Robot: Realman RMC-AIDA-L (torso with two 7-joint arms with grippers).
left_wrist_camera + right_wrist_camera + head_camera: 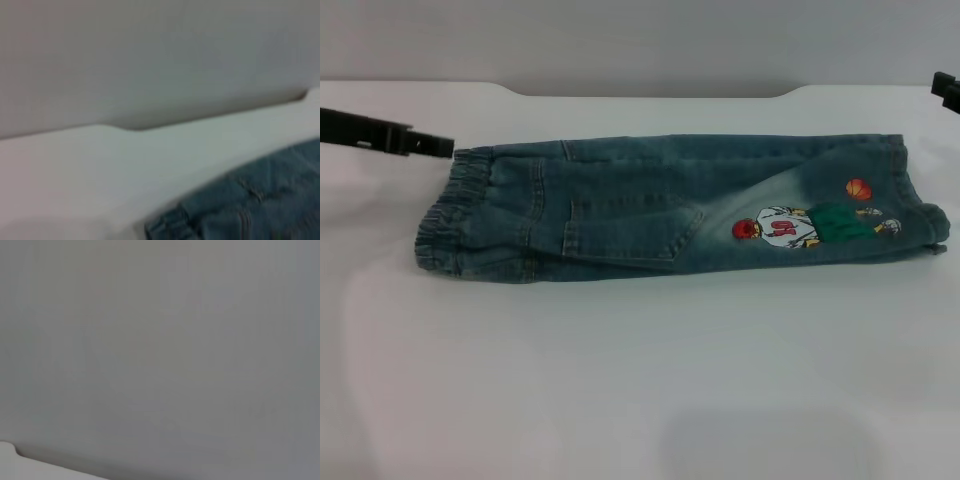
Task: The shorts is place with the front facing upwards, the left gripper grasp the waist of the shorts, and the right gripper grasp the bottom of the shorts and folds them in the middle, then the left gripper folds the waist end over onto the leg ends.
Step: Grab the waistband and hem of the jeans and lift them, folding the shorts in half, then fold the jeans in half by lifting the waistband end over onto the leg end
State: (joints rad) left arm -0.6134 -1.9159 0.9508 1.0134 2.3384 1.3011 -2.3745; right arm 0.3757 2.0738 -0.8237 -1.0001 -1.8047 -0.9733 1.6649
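1. Already folded lengthwise, the shorts (pixel 670 205) lie flat across the middle of the white table (pixel 640 380), with the waist (pixel 455 215) toward the robot's left and the leg ends (pixel 920 215) toward its right.
2. A cartoon basketball player patch (pixel 810 228) and an orange ball (pixel 858 188) face up near the leg ends; a stitched pocket (pixel 630 225) sits closer to the waist.
3. At the left edge, the left gripper (pixel 435 145) hovers just beside the far corner of the waist, seemingly not touching the cloth; whether its jaws are spread or pressed together cannot be told.
4. At the far right, only a tip of the right gripper (pixel 945 90) shows, well apart from the shorts, and its jaw state cannot be told either.
5. From the left wrist camera, a denim edge (pixel 240 210) lies low on the table; the right wrist camera shows only the grey wall (pixel 160 340) and a bit of the white table's edge.
6. Judging by the cloth, the denim is soft but thick, heavier than thin fabric, and should drape rather than hold shape, so layers may slide apart if lifted unevenly.
7. The gathered elastic waist looks the best hold: bulky and ruffled, it offers a ridge to pinch through both layers before carrying it over toward the leg ends.
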